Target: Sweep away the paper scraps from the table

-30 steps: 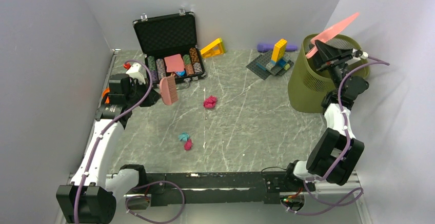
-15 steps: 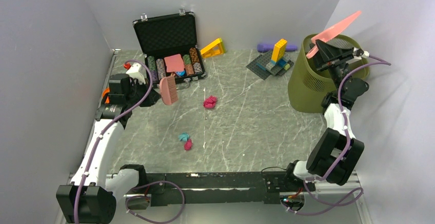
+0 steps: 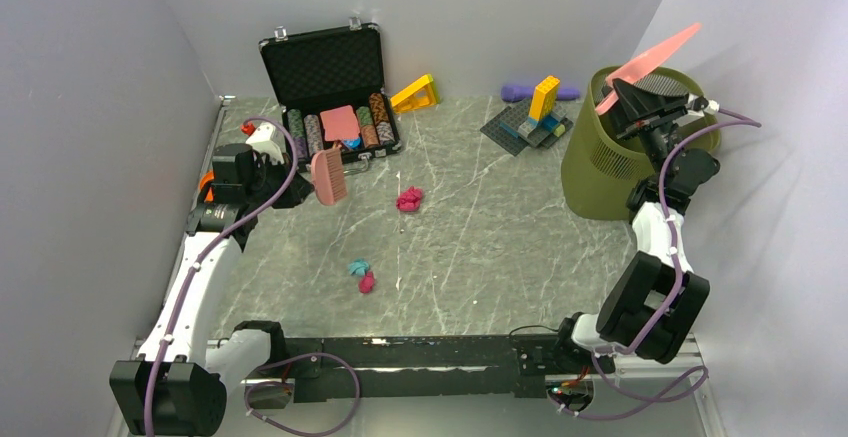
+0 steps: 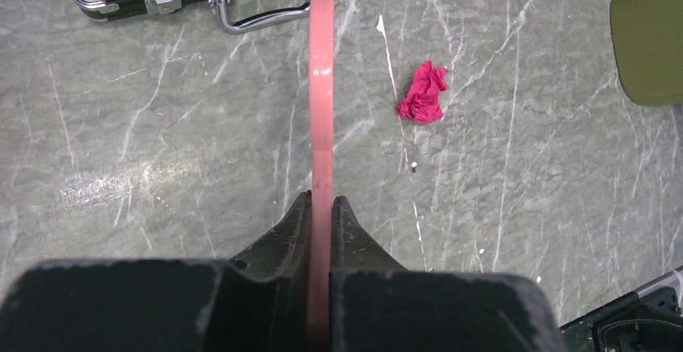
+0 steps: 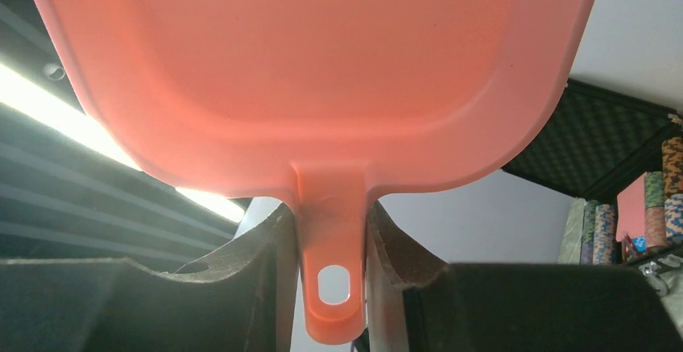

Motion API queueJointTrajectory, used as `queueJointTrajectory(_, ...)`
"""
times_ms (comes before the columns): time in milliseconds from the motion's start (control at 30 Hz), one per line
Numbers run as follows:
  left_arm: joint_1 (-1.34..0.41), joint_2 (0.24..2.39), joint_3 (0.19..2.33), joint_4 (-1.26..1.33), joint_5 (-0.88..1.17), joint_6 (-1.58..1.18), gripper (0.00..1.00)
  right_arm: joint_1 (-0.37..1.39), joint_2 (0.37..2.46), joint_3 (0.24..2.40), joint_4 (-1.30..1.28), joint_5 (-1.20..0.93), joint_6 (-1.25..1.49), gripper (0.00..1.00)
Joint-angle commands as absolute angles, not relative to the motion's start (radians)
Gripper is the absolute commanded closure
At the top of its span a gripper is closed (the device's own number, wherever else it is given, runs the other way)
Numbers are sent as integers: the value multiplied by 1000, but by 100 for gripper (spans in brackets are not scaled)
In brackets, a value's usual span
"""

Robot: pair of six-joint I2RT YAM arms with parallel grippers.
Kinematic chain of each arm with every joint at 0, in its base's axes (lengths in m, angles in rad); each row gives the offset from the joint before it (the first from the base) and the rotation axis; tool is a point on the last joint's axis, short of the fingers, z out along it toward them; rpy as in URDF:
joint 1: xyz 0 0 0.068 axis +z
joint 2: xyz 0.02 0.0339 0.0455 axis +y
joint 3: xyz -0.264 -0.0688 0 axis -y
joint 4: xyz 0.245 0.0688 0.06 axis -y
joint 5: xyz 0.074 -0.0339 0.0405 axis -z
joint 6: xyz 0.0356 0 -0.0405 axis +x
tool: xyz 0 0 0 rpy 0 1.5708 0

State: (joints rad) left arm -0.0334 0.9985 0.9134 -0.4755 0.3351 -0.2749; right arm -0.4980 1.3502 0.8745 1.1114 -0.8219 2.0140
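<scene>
- Lavender panels wall in a grey marble table [image 3: 500, 247]. From above, few paper scraps remain: one magenta wad [image 3: 409, 198] left of centre, and a teal scrap [image 3: 356, 267] just beside a smaller magenta scrap [image 3: 367, 282], nearer the arms.
- In the same view, the left gripper [image 3: 296, 187] is clamped on a pink brush [image 3: 328, 175], raised near the open poker-chip case [image 3: 330, 107]. The right gripper [image 3: 640, 107] holds a pink dustpan [image 3: 650, 60] tilted over the olive bin [image 3: 610, 157].
- Left wrist: the jaws pinch the brush, seen edge-on, with no gap. The magenta wad lies on bare marble ahead and to the right, apart from the brush. It is tightly crumpled and looks light.
- Right wrist: the jaws are closed on the dustpan's handle [image 5: 329, 231]. The pan's underside fills the view, so its contents cannot be seen.
- Judgement: the pan seems to be at the tipping stage. To do the next step well, set its lip flat on the marble beside a wad. Lower the bristles behind that wad and use short, low strokes, since such light scraps may skip aside.
</scene>
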Motion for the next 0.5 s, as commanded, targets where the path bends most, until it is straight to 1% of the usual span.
queueJointTrajectory(0, -35, 996, 920, -433, 356, -261, 100, -501, 1301, 921, 1087, -839, 1947, 100)
queueJointTrajectory(467, -34, 993, 919, -430, 359, -261, 100, -496, 1254, 992, 875, -868, 1765, 100)
